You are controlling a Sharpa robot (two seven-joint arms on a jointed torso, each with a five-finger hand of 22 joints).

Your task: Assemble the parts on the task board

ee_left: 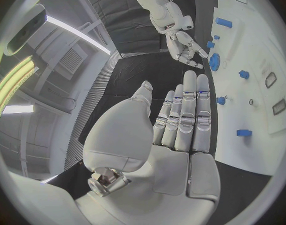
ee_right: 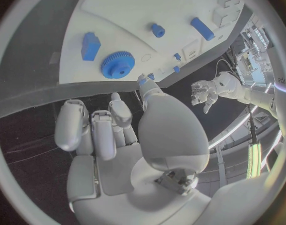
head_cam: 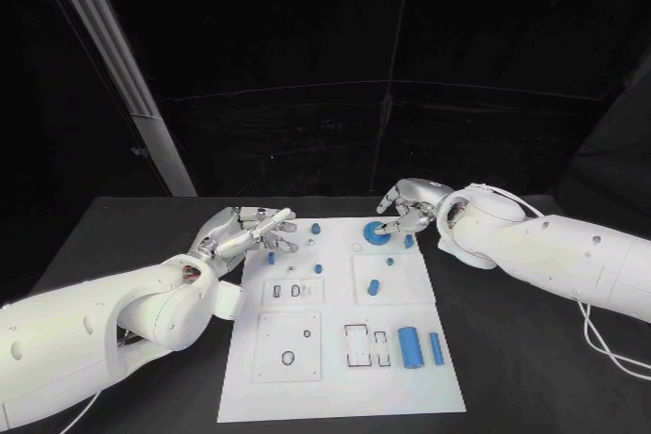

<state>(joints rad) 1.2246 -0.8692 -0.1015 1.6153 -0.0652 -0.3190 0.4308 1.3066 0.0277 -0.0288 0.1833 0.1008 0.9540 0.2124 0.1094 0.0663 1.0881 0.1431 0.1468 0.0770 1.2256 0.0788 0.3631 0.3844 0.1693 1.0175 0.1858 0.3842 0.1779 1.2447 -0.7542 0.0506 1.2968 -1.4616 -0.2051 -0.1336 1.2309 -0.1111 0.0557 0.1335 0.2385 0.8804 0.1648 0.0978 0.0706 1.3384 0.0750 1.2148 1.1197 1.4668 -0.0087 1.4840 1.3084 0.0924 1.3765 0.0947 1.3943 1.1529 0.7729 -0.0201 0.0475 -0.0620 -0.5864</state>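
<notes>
Left hand at board's 10 o'clock corner, fingers straight and apart, released, holding nothing. Task board mid-table, white. Small blue pegs near far edge. Blue gear at board's 12 o'clock, flat on plate. Two blue cylinders lying side by side at 4 o'clock. Right hand just beyond gear, fingers curled loosely above it, grasping nothing; contact with gear cannot tell.

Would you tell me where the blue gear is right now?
In the head view, the blue gear sits at the task board's far edge, right of centre, just beside the right hand.
</notes>
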